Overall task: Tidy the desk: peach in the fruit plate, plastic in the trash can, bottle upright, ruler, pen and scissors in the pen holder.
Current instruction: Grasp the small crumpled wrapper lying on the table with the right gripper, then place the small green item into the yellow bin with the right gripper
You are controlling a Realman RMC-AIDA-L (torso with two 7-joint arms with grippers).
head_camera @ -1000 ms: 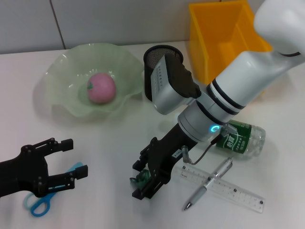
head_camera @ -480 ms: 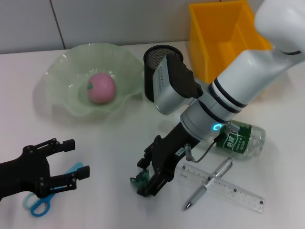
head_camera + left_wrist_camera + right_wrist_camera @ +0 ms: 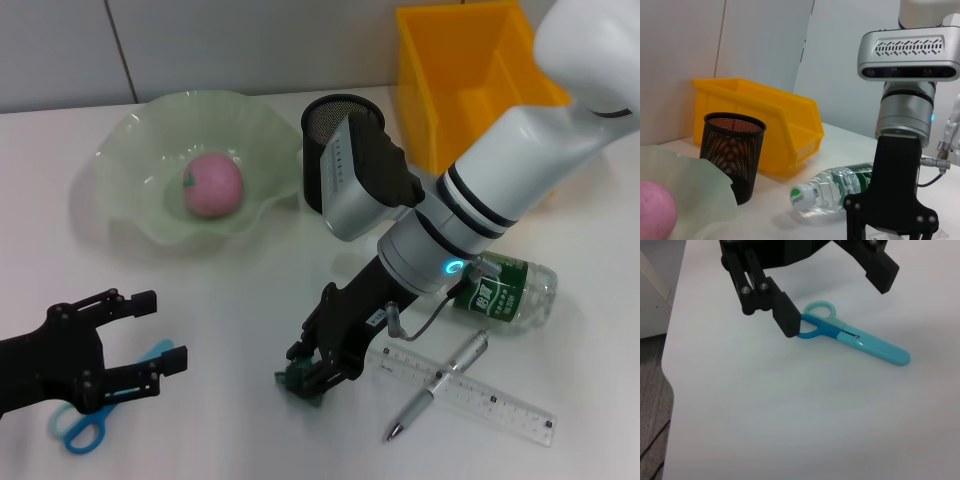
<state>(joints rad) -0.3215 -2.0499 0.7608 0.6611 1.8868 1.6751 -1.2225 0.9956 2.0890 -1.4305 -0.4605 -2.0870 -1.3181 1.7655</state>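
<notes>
Pinching the green plastic scrap (image 3: 298, 376) against the table, the right gripper (image 3: 312, 375) shows overhead and in the left wrist view — its wrist camera shows the left gripper (image 3: 832, 295), fingers spread, above the scissors (image 3: 856, 336).

Bright, even light falls from overhead across the white desk (image 3: 250, 330), leaving only soft, pale shadows: one spreads beneath the right gripper (image 3: 312, 372) and along the arm behind it, another lies faintly under the left gripper (image 3: 150, 330). A small teal indicator ring (image 3: 452, 267) glows on the right arm above its gripper. The head view is sharp throughout. In the left wrist view the green plate (image 3: 685, 192) and pink peach (image 3: 655, 210) closest to the lens are soft and out of focus. The right wrist view is evenly lit and low in contrast, with a dim floor strip at its edge
</notes>
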